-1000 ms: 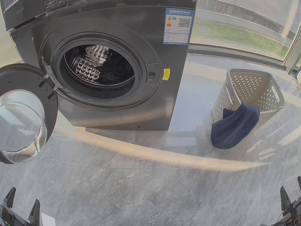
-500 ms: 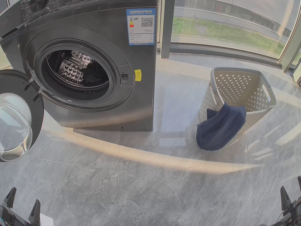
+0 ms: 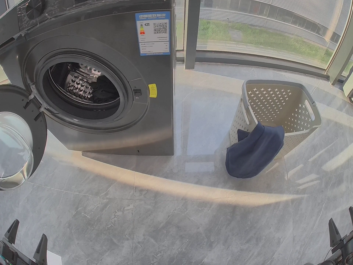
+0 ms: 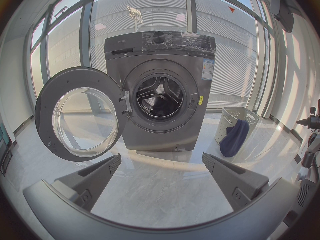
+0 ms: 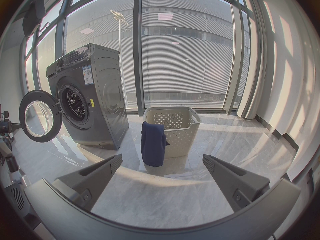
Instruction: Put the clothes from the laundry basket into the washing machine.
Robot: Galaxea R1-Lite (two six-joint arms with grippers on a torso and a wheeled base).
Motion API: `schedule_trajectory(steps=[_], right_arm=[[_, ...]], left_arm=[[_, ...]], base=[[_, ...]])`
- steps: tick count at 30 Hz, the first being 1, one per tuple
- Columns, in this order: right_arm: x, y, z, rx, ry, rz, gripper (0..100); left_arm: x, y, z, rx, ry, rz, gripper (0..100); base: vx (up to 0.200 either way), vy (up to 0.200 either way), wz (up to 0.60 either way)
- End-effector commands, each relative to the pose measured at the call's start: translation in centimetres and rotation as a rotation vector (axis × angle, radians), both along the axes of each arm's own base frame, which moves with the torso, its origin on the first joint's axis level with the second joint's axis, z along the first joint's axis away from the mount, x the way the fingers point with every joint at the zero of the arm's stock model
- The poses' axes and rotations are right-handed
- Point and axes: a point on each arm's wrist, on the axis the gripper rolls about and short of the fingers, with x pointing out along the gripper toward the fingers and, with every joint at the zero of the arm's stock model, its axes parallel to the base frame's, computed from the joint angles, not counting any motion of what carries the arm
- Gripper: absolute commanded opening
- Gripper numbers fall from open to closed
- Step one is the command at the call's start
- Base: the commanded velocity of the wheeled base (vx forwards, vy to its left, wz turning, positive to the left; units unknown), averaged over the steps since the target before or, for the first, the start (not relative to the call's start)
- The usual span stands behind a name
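Observation:
A grey front-loading washing machine [image 3: 110,92] stands at the left, its round door [image 3: 16,137] swung wide open; dark cloth lies inside the drum [image 3: 86,89]. A beige laundry basket [image 3: 279,111] stands on the floor to the right. A dark blue garment [image 3: 253,151] hangs over the basket's near rim down to the floor. My left gripper [image 3: 25,240] is open at the lower left, far from the machine. My right gripper [image 5: 160,174] is open and empty, well short of the blue garment [image 5: 152,144].
Grey marble floor [image 3: 165,210] stretches between me and both objects. Tall windows with a dark pillar [image 3: 191,23] rise behind the machine and basket. Open floor lies between machine and basket.
I have shifted sideways to the right: machine and basket both sit further left in the picture. Neither gripper has moved relative to the view; the garment hangs as before.

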Motion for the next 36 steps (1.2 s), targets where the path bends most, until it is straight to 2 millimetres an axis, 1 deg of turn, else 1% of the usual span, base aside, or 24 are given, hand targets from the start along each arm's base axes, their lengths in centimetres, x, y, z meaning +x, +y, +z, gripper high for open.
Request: schedule_trajectory(steps=[1,4,31,36], right_arm=[[0.08,0.0,-0.45,0.0,0.011,-0.001,100],[0.08,0.0,-0.45,0.0,0.011,-0.001,100],[0.06,0.01,-0.46,0.0,0.008,0.001,100],[0.05,0.0,-0.46,0.0,0.006,0.002,100]], left_arm=[[0.05,0.0,-0.51,0.001,0.007,0.0,100],[0.05,0.0,-0.51,0.001,0.007,-0.002,100],[0.06,0.01,-0.51,-0.003,0.008,0.003,100],[0.06,0.0,-0.49,-0.006,0.007,0.001,100]], base=[[0.0,0.0,0.0],[0.0,0.0,0.0],[0.0,-0.2,0.0],[0.0,0.0,0.0]])
